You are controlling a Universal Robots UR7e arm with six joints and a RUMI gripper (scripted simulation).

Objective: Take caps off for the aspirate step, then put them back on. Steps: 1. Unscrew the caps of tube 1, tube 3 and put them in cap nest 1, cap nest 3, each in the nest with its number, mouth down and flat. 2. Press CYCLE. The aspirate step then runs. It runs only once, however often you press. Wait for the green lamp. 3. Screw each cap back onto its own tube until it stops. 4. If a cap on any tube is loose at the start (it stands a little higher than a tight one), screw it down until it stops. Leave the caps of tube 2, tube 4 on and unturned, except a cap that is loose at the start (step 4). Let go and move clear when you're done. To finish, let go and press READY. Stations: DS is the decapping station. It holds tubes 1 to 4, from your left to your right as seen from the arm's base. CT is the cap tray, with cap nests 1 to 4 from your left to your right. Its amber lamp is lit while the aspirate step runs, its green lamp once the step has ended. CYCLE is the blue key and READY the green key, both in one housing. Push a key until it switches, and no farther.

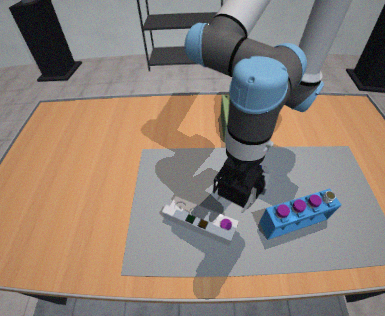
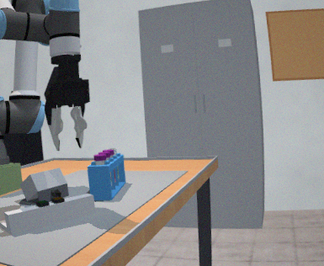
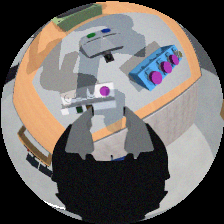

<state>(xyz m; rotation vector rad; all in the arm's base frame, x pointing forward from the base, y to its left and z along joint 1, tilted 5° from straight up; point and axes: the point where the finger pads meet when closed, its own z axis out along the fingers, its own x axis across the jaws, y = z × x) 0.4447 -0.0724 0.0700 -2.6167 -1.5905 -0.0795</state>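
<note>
The blue decapping station (image 1: 277, 228) (image 2: 99, 182) holds four tubes. Tube 1 (image 1: 329, 196) is open. Purple caps sit on tube 2 (image 1: 315, 201), tube 3 (image 1: 299, 205) and tube 4 (image 1: 282, 211); whether any stands higher is too small to tell. The white cap tray (image 1: 213, 233) (image 2: 48, 215) has a purple cap (image 1: 226, 224) (image 3: 104, 91) in nest 1, top up, seemingly flat. Its green lamp (image 1: 190, 219) and amber lamp (image 1: 203, 224) look dark. My gripper (image 2: 69, 148) (image 3: 108, 107) is partly open and empty, above the tray and clear of the cap.
The grey key housing (image 2: 45, 185) (image 3: 101, 46) stands behind the tray, with its green key (image 3: 91, 35) and blue key (image 3: 105, 30); the arm hides it in the top view. A green block (image 2: 2, 180) (image 3: 77, 17) stands farther back. The decapping station is beside the tray.
</note>
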